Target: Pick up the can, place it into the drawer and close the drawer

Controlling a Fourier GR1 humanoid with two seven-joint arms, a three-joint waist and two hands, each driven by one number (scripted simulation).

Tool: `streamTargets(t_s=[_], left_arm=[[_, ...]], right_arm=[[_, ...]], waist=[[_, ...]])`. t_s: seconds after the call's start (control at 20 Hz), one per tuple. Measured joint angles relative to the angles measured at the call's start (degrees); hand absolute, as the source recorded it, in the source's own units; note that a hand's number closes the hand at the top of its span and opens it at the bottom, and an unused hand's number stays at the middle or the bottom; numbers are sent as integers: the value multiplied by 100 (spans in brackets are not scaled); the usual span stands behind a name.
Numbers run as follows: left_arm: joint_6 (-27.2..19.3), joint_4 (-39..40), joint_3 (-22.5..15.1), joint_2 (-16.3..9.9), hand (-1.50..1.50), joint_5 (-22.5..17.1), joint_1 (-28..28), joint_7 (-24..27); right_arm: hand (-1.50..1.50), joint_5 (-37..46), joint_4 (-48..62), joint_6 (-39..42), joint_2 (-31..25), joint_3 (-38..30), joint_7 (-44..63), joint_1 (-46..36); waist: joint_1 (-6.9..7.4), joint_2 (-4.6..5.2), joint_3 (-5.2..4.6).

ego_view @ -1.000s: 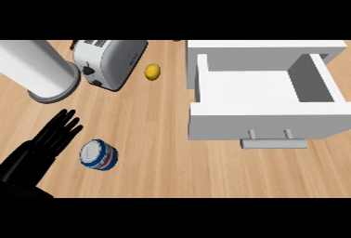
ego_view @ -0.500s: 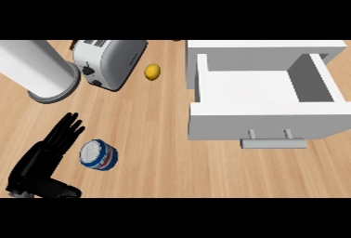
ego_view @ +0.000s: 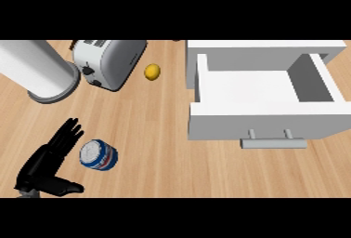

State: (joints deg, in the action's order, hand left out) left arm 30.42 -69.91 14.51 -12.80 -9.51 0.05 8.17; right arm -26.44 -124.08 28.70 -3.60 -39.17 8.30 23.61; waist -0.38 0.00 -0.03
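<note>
I am holding the left hand [ego_view: 47, 163] with fingers extended, just beside the can [ego_view: 98, 155] near the counter's [ego_view: 151, 139] front-left corner; the drawer [ego_view: 264, 100] is standing open.

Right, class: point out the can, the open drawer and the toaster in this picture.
can [ego_view: 98, 155], head view, on its round top face.
drawer [ego_view: 257, 121], head view, on its white front panel above the handle.
toaster [ego_view: 118, 62], head view, on its silver side wall.
</note>
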Motion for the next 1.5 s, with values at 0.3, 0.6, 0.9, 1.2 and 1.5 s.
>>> streamTargets(t_s=[0.3, 0.6, 0.9, 1.2, 1.5], left_arm=[[58, 1282, -31, -71, -150, 452, -355, 906], [64, 2208, -43, -94, -150, 623, -736, 1357], [177, 2894, -52, -109, -150, 660, -1069, 1622], [139, 3244, -27, 91, 150, 516, -1322, 1592], [396, 3218, -137, 304, 150, 328, -1508, 1289]], right_arm=[[-150, -110, -104, 27, 7, -155, 193, -76], [-150, -293, -362, 33, 78, -250, 479, -91], [-150, -251, -307, 219, 231, -306, 348, -6], [-150, -424, -256, 254, 152, -467, 497, -84], [-150, -535, -347, 282, 171, -508, 696, -86]], waist=[[-8, 2, -2], [-8, 2, 0], [-13, 0, -1], [-7, -2, 0], [7, -6, 4]])
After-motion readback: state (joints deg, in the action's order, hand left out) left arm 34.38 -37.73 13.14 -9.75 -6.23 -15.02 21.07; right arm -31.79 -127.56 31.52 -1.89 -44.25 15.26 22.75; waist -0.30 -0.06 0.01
